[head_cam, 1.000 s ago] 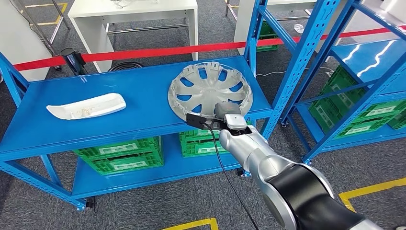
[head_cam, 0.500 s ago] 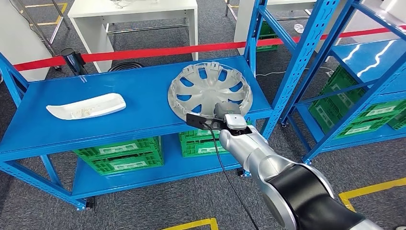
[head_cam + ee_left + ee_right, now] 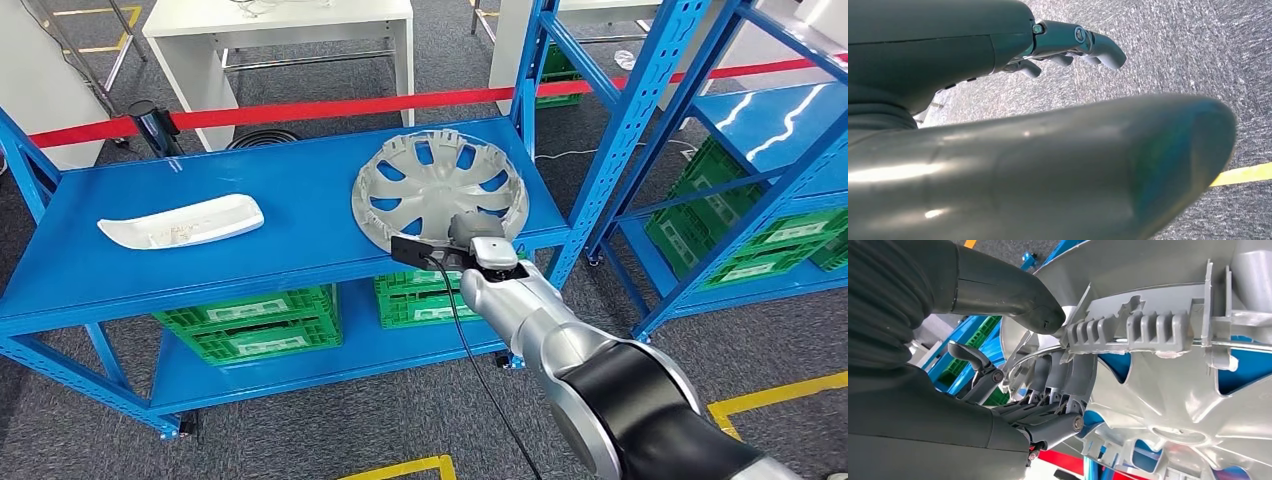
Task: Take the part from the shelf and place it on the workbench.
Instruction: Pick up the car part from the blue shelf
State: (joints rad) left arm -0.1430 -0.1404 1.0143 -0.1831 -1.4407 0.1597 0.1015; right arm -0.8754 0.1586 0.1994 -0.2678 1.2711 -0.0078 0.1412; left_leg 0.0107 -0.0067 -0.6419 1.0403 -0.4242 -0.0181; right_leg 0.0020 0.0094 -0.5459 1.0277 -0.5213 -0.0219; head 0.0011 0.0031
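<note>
Hubcap [image 3: 437, 187] lies face-down on the blue shelf [image 3: 290, 215], at its right front edge. Right hand [image 3: 470, 238] grips the near rim: thumb [image 3: 1013, 295] on the outer side, fingers [image 3: 1068, 377] curled inside the rim. Left hand [image 3: 1068, 47] hangs over carpet, fingers loosely apart, holding nothing.

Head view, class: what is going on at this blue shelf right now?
The robot's right hand grips the near rim of a grey hubcap, thumb on one side, fingers on the other. The hubcap lies on the blue shelf, not yet carried off. A white curved part lies further along the shelf, apart from it. The left hand hangs over the carpet, holding nothing.
</note>
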